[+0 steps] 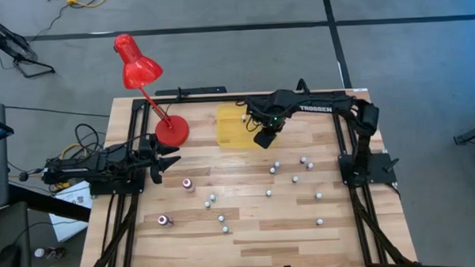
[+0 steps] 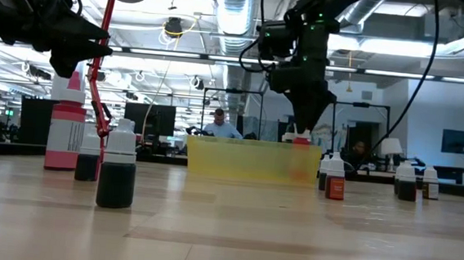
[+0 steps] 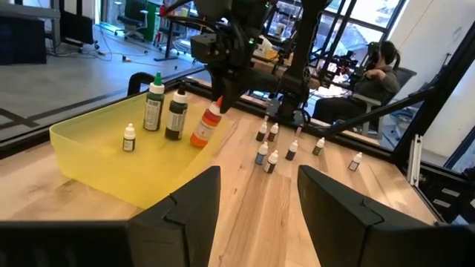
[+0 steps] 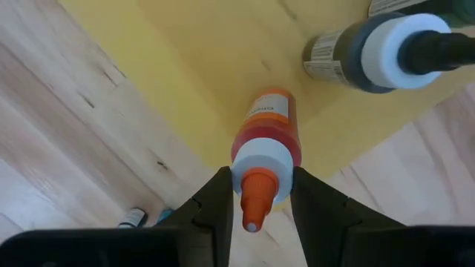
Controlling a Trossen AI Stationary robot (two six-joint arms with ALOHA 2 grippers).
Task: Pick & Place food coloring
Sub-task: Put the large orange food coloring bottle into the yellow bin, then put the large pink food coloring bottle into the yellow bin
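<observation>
Jaws of the right gripper [image 4: 254, 194] pinch the neck of an orange food coloring bottle [image 4: 266, 132], one dark finger on each side of its white collar, the orange tip sticking out between them toward the wrist camera. In the left wrist view, at upper centre of the frame, that bottle [image 3: 205, 126] hangs tilted over the near rim of the yellow tray [image 3: 89, 159], its base close to the tray floor; whether it touches I cannot tell. Three bottles already stand inside the tray: a green-capped one [image 3: 154, 104], a dark one [image 3: 177, 113] and a small white-capped one [image 3: 129, 138].

From above, the right gripper [image 1: 266, 137] sits at the right edge of the tray [image 1: 229, 126], just above centre of the frame. About a dozen small bottles remain scattered on the wooden table [image 1: 257, 236], across the lower middle and lower right; two red bottles stand left of centre. The left gripper [image 1: 168, 154] waits at the table's left side beside the red desk lamp [image 1: 140, 73], jaws spread and holding nothing.

The step in hand looks like the placing of the orange bottle. The next move calls for lowering it until the base rests on the tray floor, righting the tilt so it does not topple against the rim, then parting the jaws and lifting clear.
</observation>
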